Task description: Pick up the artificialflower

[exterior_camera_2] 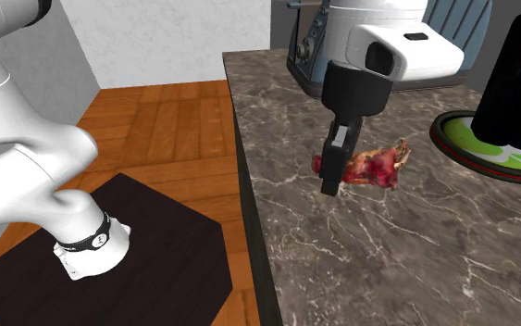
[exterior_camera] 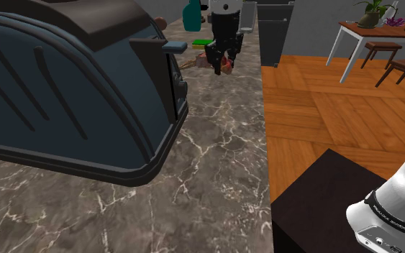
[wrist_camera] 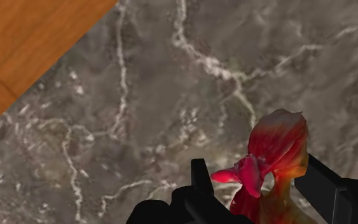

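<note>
Right now the black gripper [exterior_camera_2: 332, 185] is down over the red artificialflower [exterior_camera_2: 374, 167], which lies on the marble counter [exterior_camera_2: 360, 269] near its edge. Whether it is squeezing or loose cannot be told. If it grabs only a soft petal, the flower could slip out when lifted.

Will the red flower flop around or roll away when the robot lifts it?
Probably a bit floppy: the flower has thin, curled petals that may droop. Small beside the gripper, it's likely light. Rolling seems unlikely: it lies lumpy and uneven on the marble counter.
</note>
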`<state>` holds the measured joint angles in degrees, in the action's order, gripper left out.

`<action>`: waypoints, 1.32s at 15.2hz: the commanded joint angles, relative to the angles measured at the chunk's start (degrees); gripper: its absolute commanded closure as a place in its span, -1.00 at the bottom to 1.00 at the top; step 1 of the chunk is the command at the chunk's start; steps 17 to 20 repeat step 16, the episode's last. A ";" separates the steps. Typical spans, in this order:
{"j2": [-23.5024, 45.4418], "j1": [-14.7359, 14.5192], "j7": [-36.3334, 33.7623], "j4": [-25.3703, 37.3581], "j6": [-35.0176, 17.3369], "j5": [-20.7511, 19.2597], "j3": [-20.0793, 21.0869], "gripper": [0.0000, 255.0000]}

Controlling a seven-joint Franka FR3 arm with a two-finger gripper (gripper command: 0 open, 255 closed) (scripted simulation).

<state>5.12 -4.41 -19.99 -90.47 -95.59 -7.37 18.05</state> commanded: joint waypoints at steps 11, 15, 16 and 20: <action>2.81 -0.76 0.32 12.48 9.98 -0.90 0.34 1.00; 4.05 -1.13 0.37 16.63 12.96 -1.36 0.47 1.00; 4.05 -1.13 0.37 16.63 12.96 -1.36 0.47 1.00; 4.05 -1.13 0.37 16.63 12.96 -1.36 0.47 1.00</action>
